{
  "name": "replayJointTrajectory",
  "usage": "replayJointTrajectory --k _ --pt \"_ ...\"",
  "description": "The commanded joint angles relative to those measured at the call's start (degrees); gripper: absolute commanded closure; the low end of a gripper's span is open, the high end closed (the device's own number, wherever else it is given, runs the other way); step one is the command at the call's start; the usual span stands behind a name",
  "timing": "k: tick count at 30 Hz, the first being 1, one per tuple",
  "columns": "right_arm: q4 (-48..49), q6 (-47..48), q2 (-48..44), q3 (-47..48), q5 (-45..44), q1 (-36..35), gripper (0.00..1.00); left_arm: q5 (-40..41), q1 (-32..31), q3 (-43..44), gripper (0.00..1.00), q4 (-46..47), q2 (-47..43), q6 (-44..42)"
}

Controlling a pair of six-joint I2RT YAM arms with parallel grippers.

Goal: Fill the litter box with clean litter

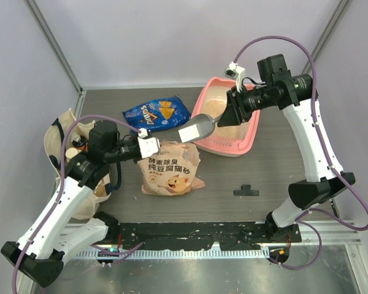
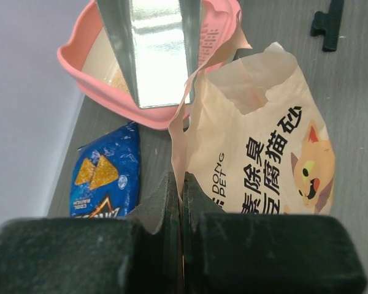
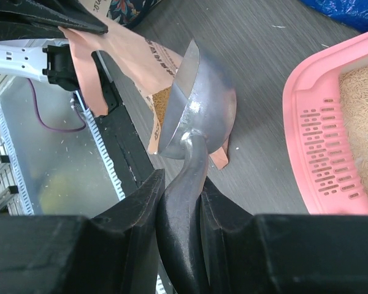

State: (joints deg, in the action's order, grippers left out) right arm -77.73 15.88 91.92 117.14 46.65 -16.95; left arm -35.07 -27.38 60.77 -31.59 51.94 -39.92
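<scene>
The pink litter box (image 1: 226, 149) stands at the back right with pale litter (image 1: 216, 105) in it. It also shows in the left wrist view (image 2: 89, 78) and the right wrist view (image 3: 306, 116), where its litter (image 3: 362, 92) is visible. The beige litter bag with the orange cat (image 1: 170, 173) lies at the table's middle. My left gripper (image 1: 148, 146) is shut on the bag's torn top edge (image 2: 179, 160) and holds it up. My right gripper (image 1: 230, 114) is shut on the handle of a metal scoop (image 1: 198, 128), held over the bag's mouth beside the box. The scoop's bowl (image 2: 159, 55) looks empty.
A blue Doritos bag (image 1: 157, 113) lies behind the litter bag. A cream tote bag (image 1: 60, 139) stands at the left edge, beside the left arm. A black clip (image 1: 246, 191) lies at the front right. Grey walls close in the back and sides.
</scene>
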Motion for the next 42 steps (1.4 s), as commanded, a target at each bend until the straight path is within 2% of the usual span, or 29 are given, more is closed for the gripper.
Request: replayJointTrajectory --k 1,11,15,22,23,30,36,39,42 --pt "-8.49 -0.14 -0.78 2.48 0.46 -1.42 0.98 3.07 0.13 0.75 1.00 21.73 -3.17 -6.03" --pt "-8.49 -0.94 -0.43 1.60 -4.20 -4.05 0.98 10.19 0.13 1.55 1.00 30.79 0.35 -4.02" --pt "-8.49 -1.11 0.45 1.42 -5.96 -5.81 0.98 9.23 0.13 0.75 1.00 34.12 -0.44 -2.54" --pt "-8.31 -1.46 1.94 0.98 -14.56 -10.73 0.99 8.53 0.13 -0.82 1.00 31.77 -2.72 -1.65" --pt "-8.05 -1.73 2.30 1.42 -17.88 -11.34 0.99 7.22 0.13 -1.44 1.00 31.77 -4.12 -1.39" --pt "-6.47 -2.96 7.30 4.85 -28.09 -14.95 0.99 3.08 0.04 -5.75 1.00 28.96 -7.47 5.03" --pt "-7.08 -1.55 9.86 5.83 -30.74 -22.85 0.99 5.18 -0.31 -5.93 1.00 32.81 -7.12 11.61" --pt "-5.51 -2.52 7.59 1.78 -35.91 -25.94 0.98 9.13 -0.40 -6.37 1.00 34.75 -7.03 15.30" --pt "-4.63 -2.95 6.96 0.46 -41.19 -26.38 0.99 9.50 -0.40 -7.16 1.00 35.37 -7.38 16.37"
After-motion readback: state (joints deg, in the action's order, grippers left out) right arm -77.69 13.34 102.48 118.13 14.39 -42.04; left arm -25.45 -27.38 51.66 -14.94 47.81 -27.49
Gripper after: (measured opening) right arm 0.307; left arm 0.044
